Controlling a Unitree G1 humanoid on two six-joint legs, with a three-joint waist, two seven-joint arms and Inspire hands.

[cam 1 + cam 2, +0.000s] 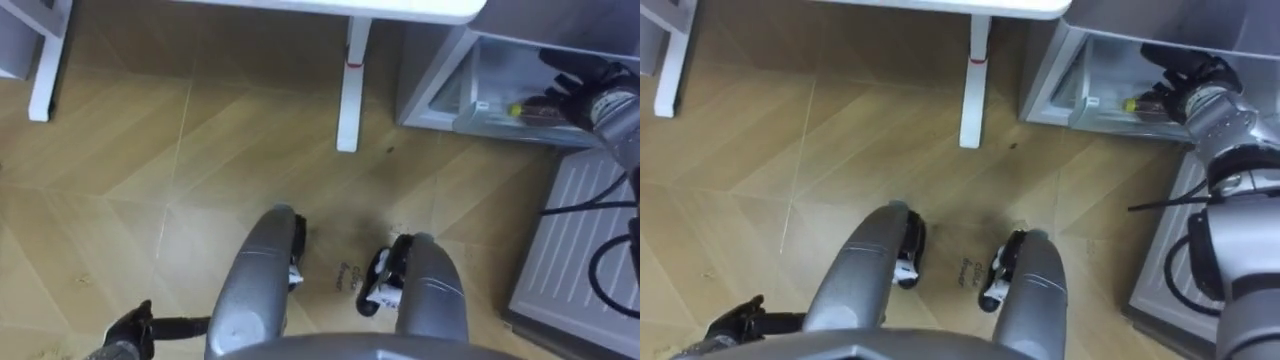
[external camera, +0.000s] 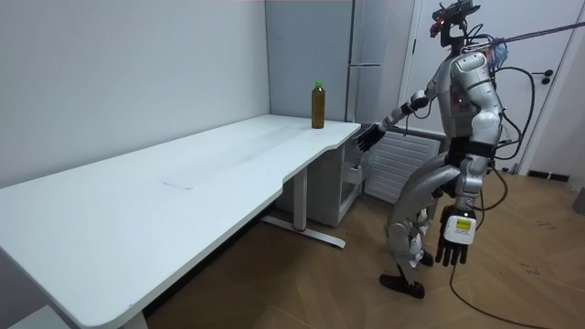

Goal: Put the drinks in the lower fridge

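My right hand (image 1: 1188, 78) reaches the yellow-capped dark bottle (image 1: 1147, 102) in the low grey fridge (image 1: 1045, 75), grip unclear, while a green-capped brown bottle (image 2: 317, 105) waits on the white table (image 2: 183, 183) to my left.

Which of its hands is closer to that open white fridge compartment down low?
Right. Its right hand is right at the open white lower fridge compartment; its left hand hangs by its side, far back above the wooden floor.

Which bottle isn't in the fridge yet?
The green-capped bottle, standing upright at the table corner. The yellow-capped bottle lies on its side inside the fridge, by the right hand.
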